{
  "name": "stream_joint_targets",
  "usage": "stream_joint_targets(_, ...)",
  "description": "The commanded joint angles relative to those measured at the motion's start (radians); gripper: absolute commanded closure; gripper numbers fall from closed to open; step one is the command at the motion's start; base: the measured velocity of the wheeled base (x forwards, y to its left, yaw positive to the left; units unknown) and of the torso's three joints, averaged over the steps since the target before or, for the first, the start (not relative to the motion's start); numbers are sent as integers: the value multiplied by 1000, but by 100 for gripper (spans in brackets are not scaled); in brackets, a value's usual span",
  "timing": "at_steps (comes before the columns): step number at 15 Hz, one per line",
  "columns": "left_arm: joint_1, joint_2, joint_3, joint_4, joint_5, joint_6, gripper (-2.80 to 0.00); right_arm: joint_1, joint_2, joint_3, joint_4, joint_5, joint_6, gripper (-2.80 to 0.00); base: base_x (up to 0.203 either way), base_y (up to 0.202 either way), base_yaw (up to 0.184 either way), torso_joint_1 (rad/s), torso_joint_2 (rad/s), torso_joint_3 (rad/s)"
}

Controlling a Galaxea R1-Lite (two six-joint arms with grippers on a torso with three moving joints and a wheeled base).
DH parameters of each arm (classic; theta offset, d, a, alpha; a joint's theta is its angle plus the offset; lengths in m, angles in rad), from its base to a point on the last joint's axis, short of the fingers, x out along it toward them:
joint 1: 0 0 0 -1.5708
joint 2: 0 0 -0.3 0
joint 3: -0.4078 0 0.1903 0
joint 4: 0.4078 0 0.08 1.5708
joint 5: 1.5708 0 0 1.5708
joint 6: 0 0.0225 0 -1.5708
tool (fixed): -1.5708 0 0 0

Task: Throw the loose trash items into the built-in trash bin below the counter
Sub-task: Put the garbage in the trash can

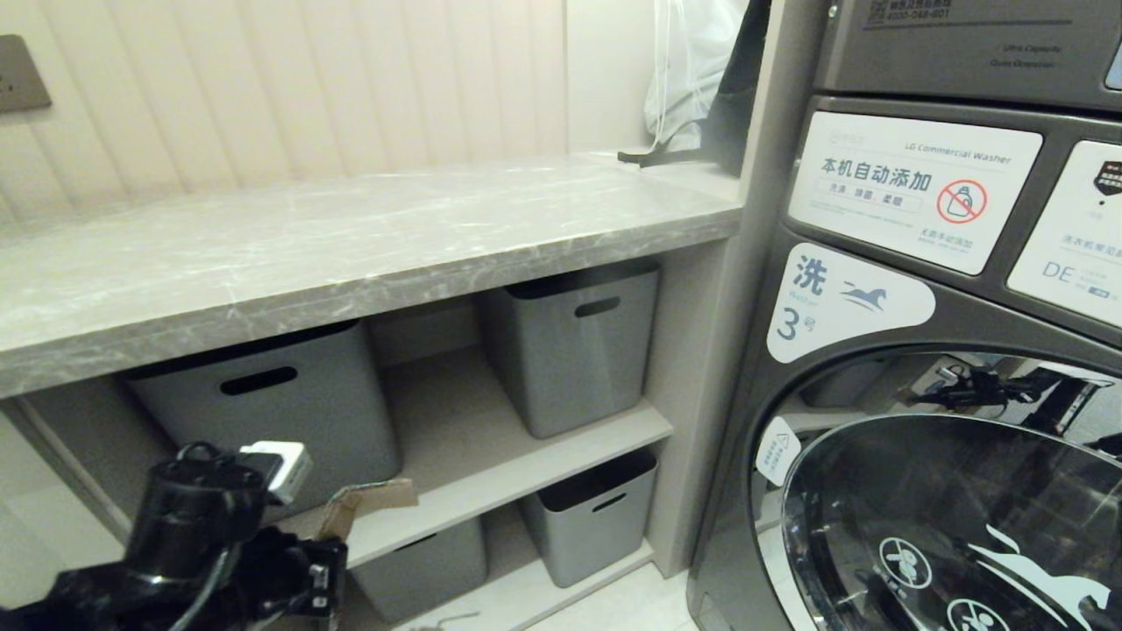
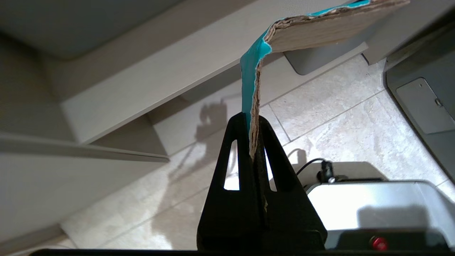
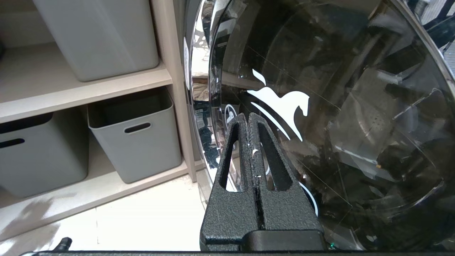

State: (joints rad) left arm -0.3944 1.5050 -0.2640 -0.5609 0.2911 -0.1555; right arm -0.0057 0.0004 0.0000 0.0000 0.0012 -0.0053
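Observation:
My left gripper [image 2: 253,119] is shut on a torn scrap of brown cardboard [image 2: 320,30] with one teal face. The scrap is bent, and its free end stands out above the fingers. In the head view the left arm sits at the lower left, with the cardboard scrap [image 1: 368,501] poking out in front of the shelf edge, below the grey marble counter [image 1: 351,237]. The counter top shows no scraps. The built-in trash bin is out of view. My right gripper [image 3: 247,119] is shut on nothing, close to the washer's glass door [image 3: 337,106].
Grey tubs with slot handles [image 1: 574,346] [image 1: 272,403] [image 1: 592,513] stand on the shelves under the counter. A front-loading washer [image 1: 920,350] fills the right side. A white plastic bag [image 1: 692,70] lies at the counter's far end. Pale floor tiles [image 2: 341,117] lie below.

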Motion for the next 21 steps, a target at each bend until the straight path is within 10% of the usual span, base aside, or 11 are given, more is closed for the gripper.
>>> stream_joint_targets(1,8,-233,92,-4,1,37,0,0,0,0,0,0,-1,0,0,0,0,0,0,0)
stream_joint_targets(9,297,-715,265,1,-263,282,0,1,0,0,0,0,-1,0,0,0,0,0,0,0)
stream_joint_targets(21,408,-1483,263,470,-367,281,0,0,0,0,0,0,1,0,0,0,0,0,0,0)
